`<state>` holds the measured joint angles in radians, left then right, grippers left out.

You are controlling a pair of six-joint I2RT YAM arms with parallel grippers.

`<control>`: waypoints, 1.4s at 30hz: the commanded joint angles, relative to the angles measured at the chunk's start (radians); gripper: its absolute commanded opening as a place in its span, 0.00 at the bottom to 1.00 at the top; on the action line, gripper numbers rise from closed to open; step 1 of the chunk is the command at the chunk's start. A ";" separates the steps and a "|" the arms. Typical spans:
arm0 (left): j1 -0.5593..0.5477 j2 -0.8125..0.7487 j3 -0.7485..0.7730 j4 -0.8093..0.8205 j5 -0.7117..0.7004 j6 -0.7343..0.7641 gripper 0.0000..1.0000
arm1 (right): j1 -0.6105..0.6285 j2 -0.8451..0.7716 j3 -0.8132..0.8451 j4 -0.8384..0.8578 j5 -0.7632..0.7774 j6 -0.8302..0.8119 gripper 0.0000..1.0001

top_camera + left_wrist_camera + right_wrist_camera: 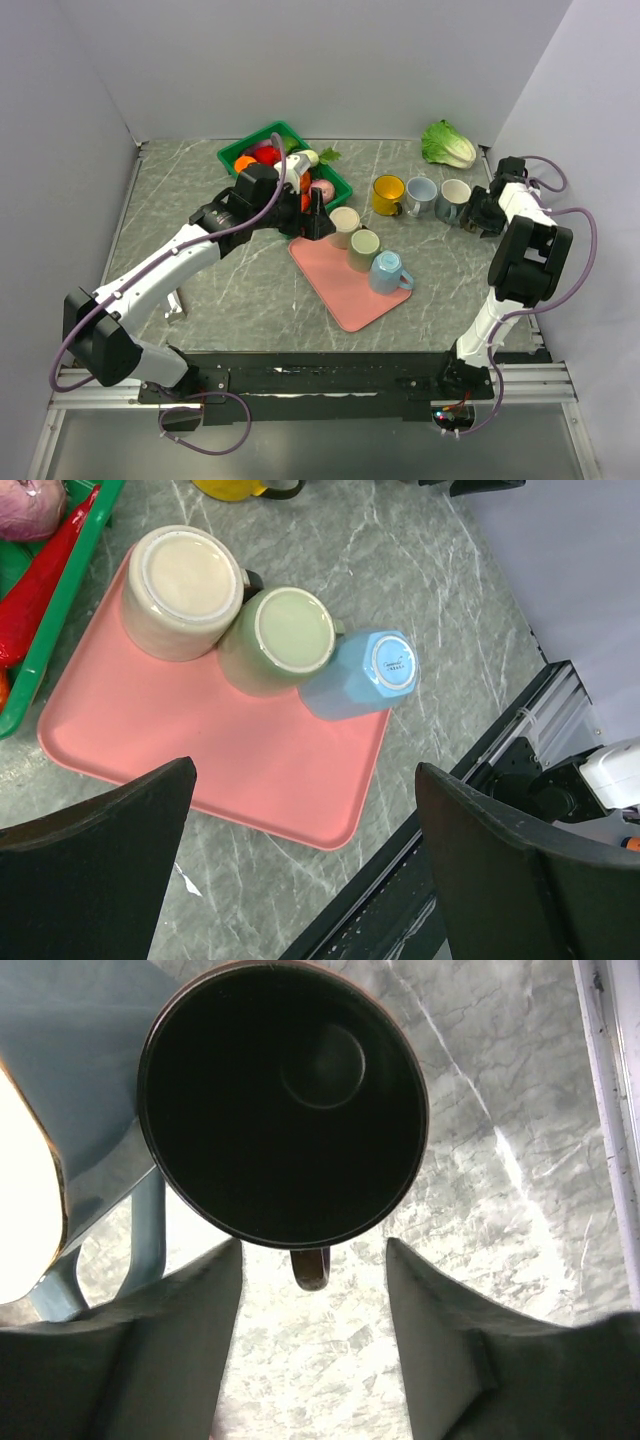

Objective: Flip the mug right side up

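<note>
A dark mug with a dark inside (455, 197) (283, 1100) stands upright at the right end of a row of mugs. Its handle (310, 1265) points between the fingers of my right gripper (481, 212) (312, 1250), which is open and touches neither side of it. On the pink tray (345, 295) (250, 780) three mugs stand upside down: cream (345, 225) (183, 590), green (364, 248) (285, 638) and blue (390, 272) (365, 675). My left gripper (318, 215) (305, 770) hangs open above the tray, holding nothing.
A yellow mug (388, 195) and a light blue mug (421, 196) (80, 1110) stand upright left of the dark one. A green basket (285, 130) of toy food sits behind the tray, with lettuce (448, 143) at the back right. Walls enclose the table.
</note>
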<state>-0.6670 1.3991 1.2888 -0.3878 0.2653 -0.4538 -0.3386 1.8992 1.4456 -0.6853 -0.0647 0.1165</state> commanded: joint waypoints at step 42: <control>-0.275 0.365 0.185 0.044 -0.158 -0.401 0.98 | 0.297 -0.609 -0.628 0.127 -0.191 0.431 0.48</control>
<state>-0.9195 1.7332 1.4036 -0.3786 0.1104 -0.8066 -0.0502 1.2613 0.7982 -0.6224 -0.1429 0.5343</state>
